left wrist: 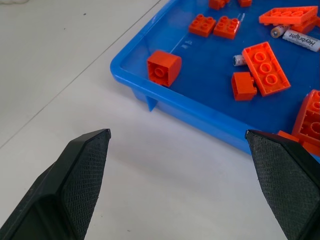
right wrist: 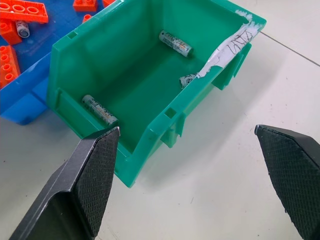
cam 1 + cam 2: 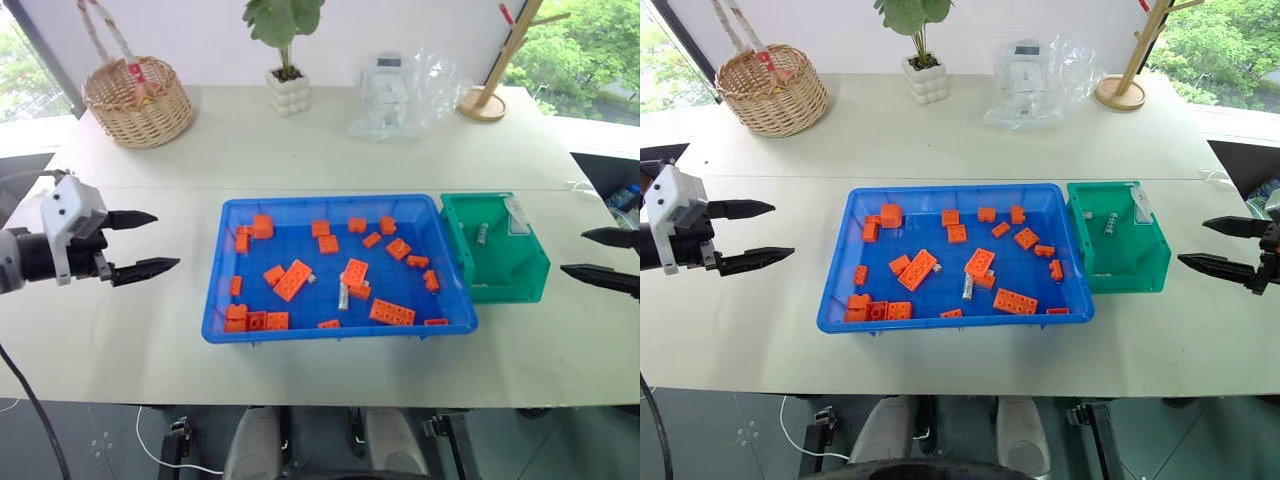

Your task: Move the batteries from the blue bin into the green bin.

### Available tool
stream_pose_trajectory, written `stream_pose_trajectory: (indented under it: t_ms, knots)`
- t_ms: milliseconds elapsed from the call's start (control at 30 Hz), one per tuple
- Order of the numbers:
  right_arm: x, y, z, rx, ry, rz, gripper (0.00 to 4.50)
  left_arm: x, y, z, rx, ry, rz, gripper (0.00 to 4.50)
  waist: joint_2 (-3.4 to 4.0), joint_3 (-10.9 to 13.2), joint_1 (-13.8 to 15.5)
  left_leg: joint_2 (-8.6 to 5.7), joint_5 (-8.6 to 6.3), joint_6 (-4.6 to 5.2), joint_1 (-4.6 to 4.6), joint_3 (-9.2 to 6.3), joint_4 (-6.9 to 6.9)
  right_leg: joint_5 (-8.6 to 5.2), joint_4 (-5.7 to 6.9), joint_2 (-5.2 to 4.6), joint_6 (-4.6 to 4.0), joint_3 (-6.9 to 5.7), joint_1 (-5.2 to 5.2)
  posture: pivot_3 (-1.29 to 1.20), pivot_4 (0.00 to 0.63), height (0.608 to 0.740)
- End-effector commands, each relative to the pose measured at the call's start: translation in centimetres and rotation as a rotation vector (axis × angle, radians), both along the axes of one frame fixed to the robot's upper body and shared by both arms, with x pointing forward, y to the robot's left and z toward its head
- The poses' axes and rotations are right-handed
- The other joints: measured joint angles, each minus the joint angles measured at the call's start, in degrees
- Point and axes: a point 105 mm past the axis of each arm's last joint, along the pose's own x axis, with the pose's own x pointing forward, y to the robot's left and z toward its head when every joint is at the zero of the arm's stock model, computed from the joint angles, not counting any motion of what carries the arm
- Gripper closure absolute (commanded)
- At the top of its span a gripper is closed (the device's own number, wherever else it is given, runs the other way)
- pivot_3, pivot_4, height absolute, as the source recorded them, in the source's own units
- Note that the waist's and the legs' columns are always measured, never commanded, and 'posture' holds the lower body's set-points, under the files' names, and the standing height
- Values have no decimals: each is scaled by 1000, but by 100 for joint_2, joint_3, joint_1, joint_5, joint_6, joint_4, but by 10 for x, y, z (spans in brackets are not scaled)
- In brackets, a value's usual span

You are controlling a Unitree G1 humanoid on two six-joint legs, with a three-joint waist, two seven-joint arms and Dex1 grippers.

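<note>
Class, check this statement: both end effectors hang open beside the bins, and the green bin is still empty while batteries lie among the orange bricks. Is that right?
Not quite. The green bin is not empty: the right wrist view shows batteries already inside it. The rest stands.

Orange bricks (image 3: pixel 293 279) partly hide a battery (image 3: pixel 343 293).

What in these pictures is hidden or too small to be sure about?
- Batteries in the blue bin: head views show at least two; orange bricks may cover others.
- Batteries in the green bin: one is half behind the white label, right wrist view.
- Right claw: cut by the frame edge.
</note>
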Motion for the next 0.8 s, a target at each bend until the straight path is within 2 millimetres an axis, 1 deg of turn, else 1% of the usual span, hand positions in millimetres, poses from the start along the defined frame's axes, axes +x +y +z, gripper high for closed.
stream_pose_trajectory:
  t_ms: [33,367,467,533,667,767,800]
  knots:
    - [1,-1,10,-12,-40,10,54,-2,-1,14,29,-75,-14,0,0,0,0,-1,0,0,0,1,0,0,0,0,0,0,0,0,150,736]
    - [5,-4,10,-10,-56,-9,54,-1,-1,12,9,-68,10,0,0,0,-2,-4,0,0,2,3,2,1,2,0,2,1,2,0,150,736]
    - [5,-5,9,6,-41,-9,54,-1,-4,13,-13,-58,1,0,0,0,-4,-3,0,0,3,3,2,1,4,1,2,1,2,0,150,736]
    - [9,-5,12,-14,-60,-12,54,-1,-8,15,-26,-61,-13,0,0,0,-4,-4,0,0,3,4,2,1,4,1,2,1,2,0,150,736]
    - [17,-4,25,-29,-114,-20,54,-2,-14,17,-50,-64,-26,0,0,0,-14,-4,1,0,5,6,5,1,10,2,2,5,1,0,150,736]
    - [26,8,41,5,-154,18,54,-8,-22,15,-52,-43,-72,0,0,0,-22,-4,1,0,6,7,5,1,13,3,2,6,0,0,150,736]
    - [30,16,48,25,-168,37,54,-9,-26,14,-52,-37,-92,0,0,0,-24,-4,1,-1,6,7,5,1,15,3,2,7,-1,0,150,736]
